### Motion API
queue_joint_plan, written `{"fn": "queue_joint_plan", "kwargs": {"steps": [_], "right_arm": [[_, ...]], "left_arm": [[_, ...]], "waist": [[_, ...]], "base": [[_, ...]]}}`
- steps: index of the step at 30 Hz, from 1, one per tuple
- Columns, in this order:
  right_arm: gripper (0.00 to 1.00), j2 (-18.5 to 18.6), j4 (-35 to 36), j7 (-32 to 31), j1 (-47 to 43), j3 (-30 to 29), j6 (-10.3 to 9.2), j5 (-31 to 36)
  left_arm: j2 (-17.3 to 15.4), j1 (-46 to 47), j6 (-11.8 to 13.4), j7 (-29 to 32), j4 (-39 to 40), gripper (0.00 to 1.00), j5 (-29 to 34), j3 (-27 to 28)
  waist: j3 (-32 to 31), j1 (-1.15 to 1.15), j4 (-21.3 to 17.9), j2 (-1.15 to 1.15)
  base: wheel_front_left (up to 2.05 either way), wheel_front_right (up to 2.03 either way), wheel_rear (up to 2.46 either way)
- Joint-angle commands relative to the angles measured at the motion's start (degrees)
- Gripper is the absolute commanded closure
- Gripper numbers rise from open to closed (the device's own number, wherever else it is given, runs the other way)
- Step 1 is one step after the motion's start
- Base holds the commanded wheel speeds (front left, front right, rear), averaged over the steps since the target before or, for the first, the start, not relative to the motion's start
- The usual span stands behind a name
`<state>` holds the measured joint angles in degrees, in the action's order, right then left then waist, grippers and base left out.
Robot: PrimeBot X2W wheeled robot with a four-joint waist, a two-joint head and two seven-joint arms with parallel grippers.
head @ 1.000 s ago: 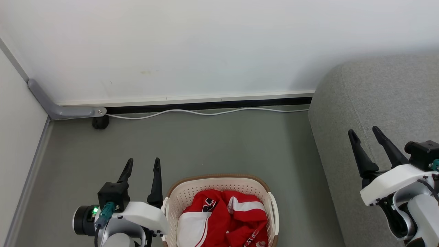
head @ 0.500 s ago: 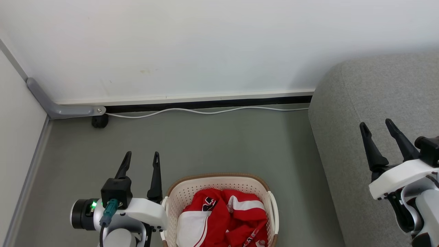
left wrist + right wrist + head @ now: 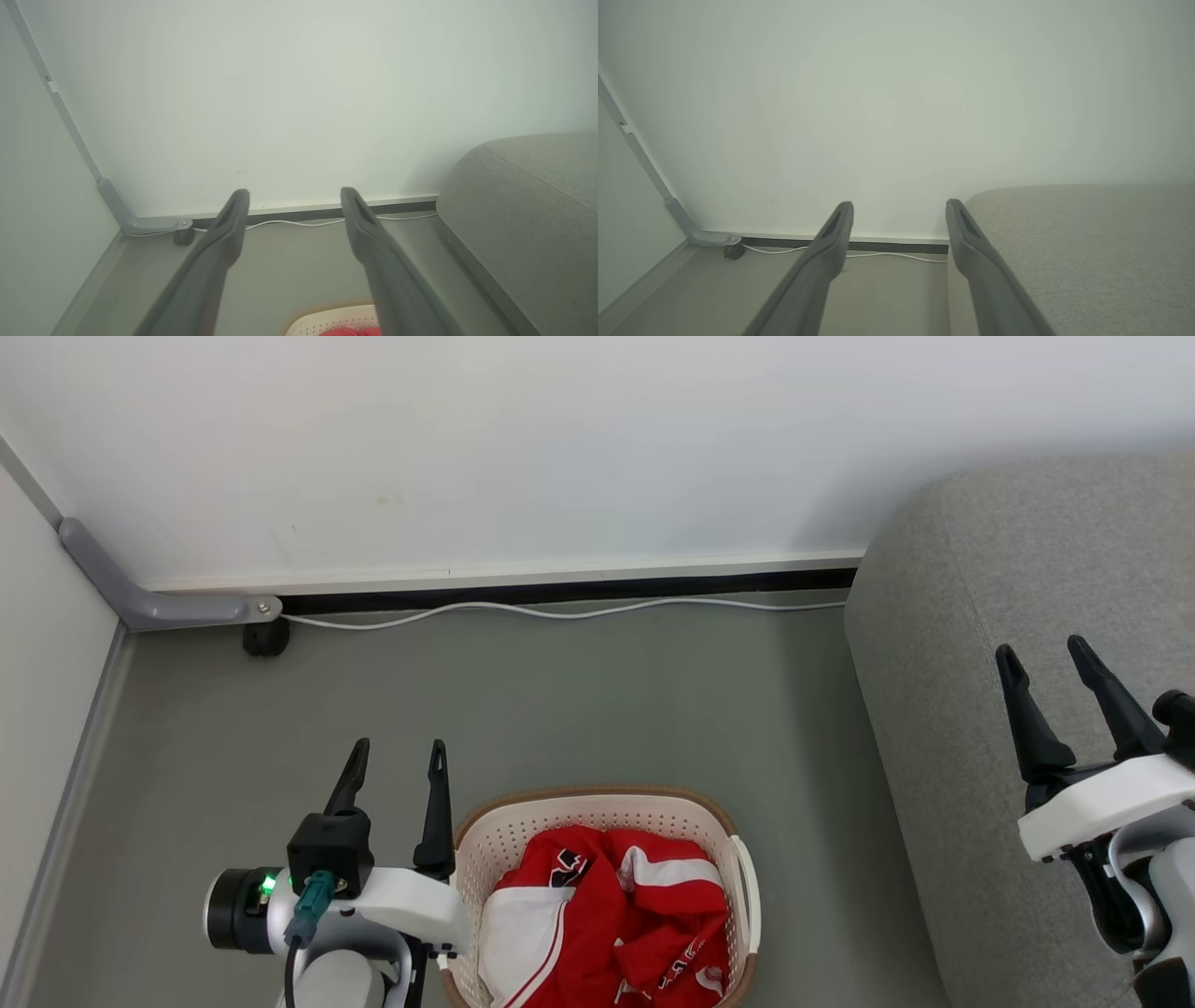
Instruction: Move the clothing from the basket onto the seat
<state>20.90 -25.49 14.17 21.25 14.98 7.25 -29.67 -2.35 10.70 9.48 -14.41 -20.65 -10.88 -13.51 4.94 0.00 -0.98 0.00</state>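
The red clothing [image 3: 607, 919] with white panels lies bunched inside the cream basket [image 3: 597, 797] on the grey floor, at the bottom middle of the head view. My left gripper [image 3: 399, 748] stands open just left of the basket, fingers apart and holding nothing. In the left wrist view the left gripper [image 3: 294, 192] points at the wall, with the basket [image 3: 327, 315] rim and a bit of clothing [image 3: 345, 332] at the bottom edge. The grey seat [image 3: 1027, 579] fills the right side. My right gripper [image 3: 1042, 648] hangs open over the seat's left part; the right gripper [image 3: 899, 204] is empty.
A white wall runs along the back, with a dark skirting strip and a white cable [image 3: 560, 612] on the floor along it. A grey angled bracket [image 3: 140, 602] and a small black foot [image 3: 264, 639] sit in the left corner. Bare floor lies between basket and wall.
The whole picture has shifted, so the camera has moved. The right gripper stands higher and further right in the view than before. The clothing stays in the basket.
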Motion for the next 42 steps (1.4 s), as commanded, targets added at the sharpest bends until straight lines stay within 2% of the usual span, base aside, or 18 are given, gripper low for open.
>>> {"fn": "queue_joint_plan", "kwargs": {"steps": [1,15,22,28,42], "right_arm": [[0.00,1.61,2.19,0.83,1.57,0.04,0.24,-0.07],[0.00,5.84,12.50,0.83,2.77,-5.01,0.24,-2.50],[0.00,8.42,18.78,0.83,4.63,-7.35,0.24,-4.66],[0.00,10.44,22.87,0.83,5.86,-8.78,0.24,-6.42],[0.00,13.94,29.03,0.83,8.25,-10.21,0.24,-7.98]], "left_arm": [[-0.53,3.01,0.78,-0.59,1.82,0.00,-0.81,1.16],[-0.53,6.73,7.05,-0.59,3.26,0.00,-5.85,-8.57],[-0.53,10.52,11.03,-0.59,3.47,0.00,-9.96,-14.86],[-0.53,14.19,13.36,-0.59,2.51,0.00,-13.63,-19.53],[-0.53,23.23,13.40,-0.59,-6.16,0.00,-23.62,-28.99]], "waist": [[1.29,0.00,0.05,0.00],[12.81,0.00,-0.33,0.00],[21.38,0.00,-1.02,0.00],[27.79,0.00,-1.02,0.00],[39.35,0.00,-1.88,0.00]], "base": [[0.00,0.00,0.00],[0.00,0.00,0.00],[0.00,0.00,0.00],[0.00,0.00,0.00],[0.00,0.00,0.00]]}}
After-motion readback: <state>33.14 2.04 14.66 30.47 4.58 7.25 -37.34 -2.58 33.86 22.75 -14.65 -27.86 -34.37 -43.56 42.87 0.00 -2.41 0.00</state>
